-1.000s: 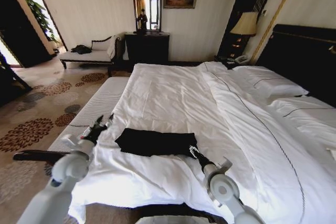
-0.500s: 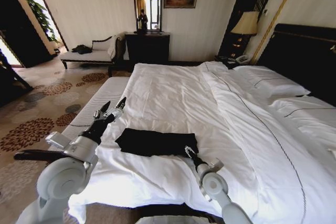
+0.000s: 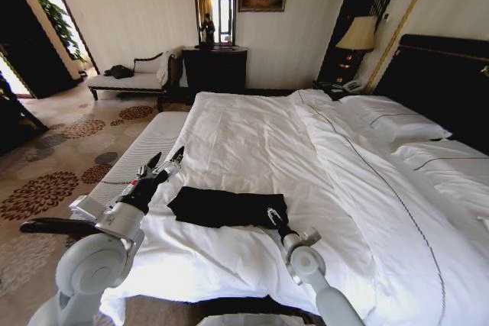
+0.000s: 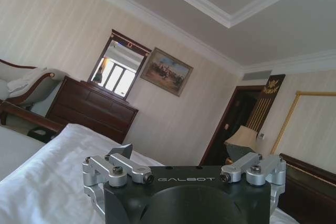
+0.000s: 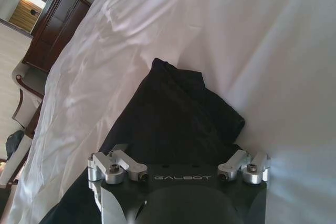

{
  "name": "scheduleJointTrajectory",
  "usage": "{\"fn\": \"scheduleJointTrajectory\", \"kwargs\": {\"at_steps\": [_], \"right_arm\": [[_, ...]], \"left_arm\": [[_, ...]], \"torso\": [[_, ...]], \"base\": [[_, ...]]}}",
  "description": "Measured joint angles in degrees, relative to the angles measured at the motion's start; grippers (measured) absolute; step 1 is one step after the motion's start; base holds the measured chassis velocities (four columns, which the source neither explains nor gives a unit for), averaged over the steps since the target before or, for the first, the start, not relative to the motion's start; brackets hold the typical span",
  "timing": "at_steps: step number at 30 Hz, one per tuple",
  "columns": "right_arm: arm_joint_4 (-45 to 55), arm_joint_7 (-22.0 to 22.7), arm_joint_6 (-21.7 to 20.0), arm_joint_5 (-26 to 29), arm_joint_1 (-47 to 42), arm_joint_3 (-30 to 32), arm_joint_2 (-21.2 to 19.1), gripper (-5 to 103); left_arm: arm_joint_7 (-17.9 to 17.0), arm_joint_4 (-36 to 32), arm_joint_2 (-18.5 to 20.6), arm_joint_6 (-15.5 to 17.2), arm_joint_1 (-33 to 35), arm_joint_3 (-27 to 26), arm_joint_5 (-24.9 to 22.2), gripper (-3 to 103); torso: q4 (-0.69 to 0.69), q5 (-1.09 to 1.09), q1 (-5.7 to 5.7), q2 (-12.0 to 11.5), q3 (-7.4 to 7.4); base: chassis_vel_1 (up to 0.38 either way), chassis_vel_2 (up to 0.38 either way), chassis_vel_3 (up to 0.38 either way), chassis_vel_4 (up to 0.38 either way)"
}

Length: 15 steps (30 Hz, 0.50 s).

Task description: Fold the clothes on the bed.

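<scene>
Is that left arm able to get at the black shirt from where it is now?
Probably yes. The left gripper hangs with jaws open above the bed, just off the shirt, with only bare duvet between them.

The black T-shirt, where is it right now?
In the head view the T-shirt lies flat, folded into a long strip, on the bed near its front edge, between the raised left gripper and the right gripper.

Left end effector (image 4: 185, 174) raised over white bed (image 4: 47, 182); dresser (image 4: 89, 109), mirror (image 4: 116, 73) beyond.
</scene>
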Motion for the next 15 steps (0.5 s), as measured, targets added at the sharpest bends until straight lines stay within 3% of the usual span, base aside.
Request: {"fn": "scheduleJointTrajectory", "kwargs": {"at_steps": [2, 4, 8, 10, 15], "right_arm": [[-0.48, -0.31, 0.38, 0.01, 0.23, 0.02, 0.15, 78], [-0.71, -0.53, 0.64, 0.01, 0.36, 0.07, 0.23, 78], [-1.37, -1.33, 1.66, -0.27, 0.92, 0.22, 0.72, 57], [-1.43, -1.49, 1.86, -0.30, 1.02, 0.22, 0.82, 57], [-1.92, -2.82, 3.30, -0.89, 1.45, 0.13, 1.18, 35]], "left_arm": [[-0.09, 0.00, 0.02, 0.06, 0.04, -0.05, -0.01, 100], [-0.13, 0.02, -0.03, 0.09, 0.04, 0.00, -0.01, 100], [-0.16, 0.38, -0.16, 0.20, -0.19, 0.46, -0.02, 100], [-0.17, 0.44, -0.16, 0.21, -0.24, 0.46, -0.01, 100], [-0.20, 0.85, -0.02, 0.21, -0.33, 0.20, 0.04, 100]], "torso": [[0.00, 0.00, 0.00, 0.00, 0.00], [0.00, 0.00, 0.00, 0.00, 0.00], [0.00, 0.01, 0.01, 0.00, 0.00], [0.00, 0.01, 0.00, 0.00, 0.00], [0.00, 0.01, 0.00, 0.00, 0.00]], "base": [[0.000, 0.000, 0.000, 0.000], [0.000, 0.000, 0.000, 0.000], [0.000, 0.000, 0.000, 0.000], [0.000, 0.000, 0.000, 0.000], [0.000, 0.000, 0.000, 0.000]]}}
